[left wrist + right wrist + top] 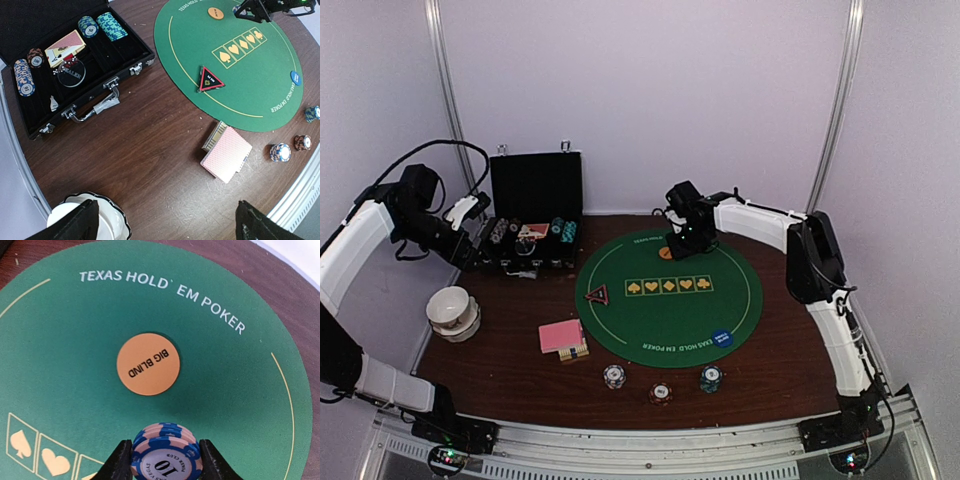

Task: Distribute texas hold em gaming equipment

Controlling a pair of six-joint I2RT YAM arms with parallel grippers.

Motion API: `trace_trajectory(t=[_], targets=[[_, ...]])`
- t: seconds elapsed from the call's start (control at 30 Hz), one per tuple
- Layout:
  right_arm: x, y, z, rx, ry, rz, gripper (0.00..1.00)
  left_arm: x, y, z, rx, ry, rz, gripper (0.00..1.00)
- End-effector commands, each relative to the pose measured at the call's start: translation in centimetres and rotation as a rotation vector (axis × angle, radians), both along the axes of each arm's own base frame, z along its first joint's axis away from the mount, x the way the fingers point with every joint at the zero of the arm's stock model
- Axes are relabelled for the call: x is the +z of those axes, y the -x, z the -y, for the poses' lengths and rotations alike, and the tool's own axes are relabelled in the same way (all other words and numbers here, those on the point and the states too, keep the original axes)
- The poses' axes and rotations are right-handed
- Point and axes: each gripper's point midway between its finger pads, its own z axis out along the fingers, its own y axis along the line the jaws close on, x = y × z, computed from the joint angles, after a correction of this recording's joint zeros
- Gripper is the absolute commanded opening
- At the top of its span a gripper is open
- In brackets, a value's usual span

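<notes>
My right gripper [165, 462] is shut on a short stack of blue-and-pink poker chips [167, 442] marked 10, low over the far part of the green mat [235, 390]. Just beyond the chips lies the orange BIG BLIND button [148, 363]. The top view puts that gripper [684, 246] beside the button [665, 253]. A red-edged triangle marker [597, 294] and a blue button [722, 338] lie on the mat. Pink-backed cards [562, 336] sit left of it. Three chip stacks [661, 393] stand along the near edge. My left gripper [165, 227] hangs open and empty, high over the table's left.
A black hinged case [535, 190] stands open at the back left, with rows of chips [111, 26] and face-up cards [65, 47] inside. A white bowl [453, 310] sits at the left edge, under my left gripper's fingers [75, 225].
</notes>
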Motion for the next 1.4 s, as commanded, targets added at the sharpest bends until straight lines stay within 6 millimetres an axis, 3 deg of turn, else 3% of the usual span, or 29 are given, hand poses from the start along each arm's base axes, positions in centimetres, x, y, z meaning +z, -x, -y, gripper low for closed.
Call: trace_trajectory(t=[0.0, 0.13, 0.23, 0.43, 0.53, 0.67, 0.77, 0.87, 0.97, 1.27, 1.37], targets=[[-0.3, -1.7, 1.0, -0.059, -0.017, 0.010, 0.03, 1.5, -0.7, 0.0, 0.003, -0.002, 0.054, 0.98], [-2.2, -2.1, 1.5, -0.074, -0.005, -0.020, 0.04, 1.5, -0.8, 0.0, 0.003, -0.005, 0.055, 0.98], [-3.3, -2.2, 1.7, -0.081, 0.005, -0.036, 0.13, 1.4, -0.7, -0.1, 0.003, -0.008, 0.055, 0.97], [-4.0, -2.2, 2.3, -0.098, 0.019, -0.048, 0.58, 1.4, -0.7, -0.2, 0.004, -0.014, 0.055, 0.98], [-2.9, -2.3, 2.5, -0.104, 0.023, -0.030, 0.73, 1.4, -0.6, -0.2, 0.004, -0.014, 0.051, 0.98], [0.1, -1.9, 2.0, -0.082, -0.001, 0.013, 0.75, 1.4, -0.5, -0.2, 0.003, -0.019, 0.051, 0.98], [2.8, -0.3, 0.5, -0.029, -0.024, 0.046, 0.75, 1.6, -0.4, -0.2, 0.002, -0.021, 0.054, 0.98], [5.0, 2.9, -1.5, 0.040, -0.021, 0.072, 0.74, 1.9, -0.4, -0.3, 0.003, -0.021, 0.056, 0.98], [6.2, 7.4, -3.9, 0.126, -0.033, 0.074, 0.74, 1.8, -0.3, -0.2, 0.000, -0.022, 0.055, 0.98], [4.6, 25.5, -12.8, 0.507, -0.098, -0.089, 0.82, 1.8, -0.3, -0.1, -0.009, -0.017, 0.054, 0.98], [3.7, 29.1, -14.4, 0.591, -0.099, -0.121, 0.84, 1.9, -0.3, -0.1, -0.010, -0.015, 0.055, 0.98]])
